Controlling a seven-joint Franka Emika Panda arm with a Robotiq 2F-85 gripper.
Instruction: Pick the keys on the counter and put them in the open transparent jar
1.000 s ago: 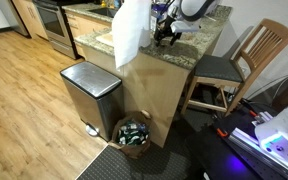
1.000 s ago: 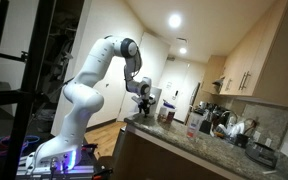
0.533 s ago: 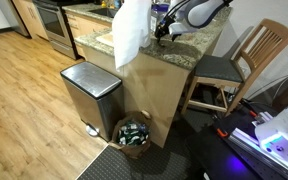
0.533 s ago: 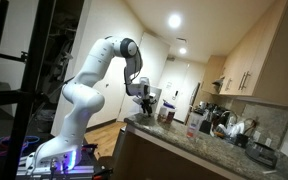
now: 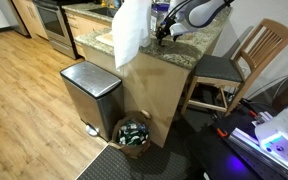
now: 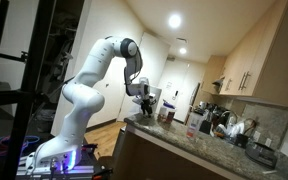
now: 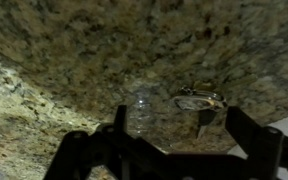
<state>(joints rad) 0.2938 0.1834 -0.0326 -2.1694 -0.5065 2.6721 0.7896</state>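
Wrist view. The open transparent jar (image 7: 139,110) stands on the granite desk (image 7: 54,50). It shows as a pale, clear cylinder in a dim picture, and I cannot make out its rim.

The keys (image 7: 198,101) are just to the right of the jar in this view, apart from it and outside it. They show as a bright metal ring with a darker piece pointing down from it. I see them against the granite, but I cannot tell whether they lie flat on it.

My jaws stand wide. One finger (image 7: 118,118) shows just left of the jar. The opposite finger (image 7: 246,128) is well to the right of the jar, beyond the keys. The jar and the keys both sit in the gap between the two fingers, and nothing is clamped.

Exterior views. My arm (image 6: 92,85) reaches over the end of the desk (image 6: 184,142). My jaws point down and reach down close to the desk top in both exterior views. The same desk corner (image 5: 189,45) is speckled stone. At this size the jar and the keys are too small to pick out with confidence, so I cannot place my jaws relative to the jar from these views.
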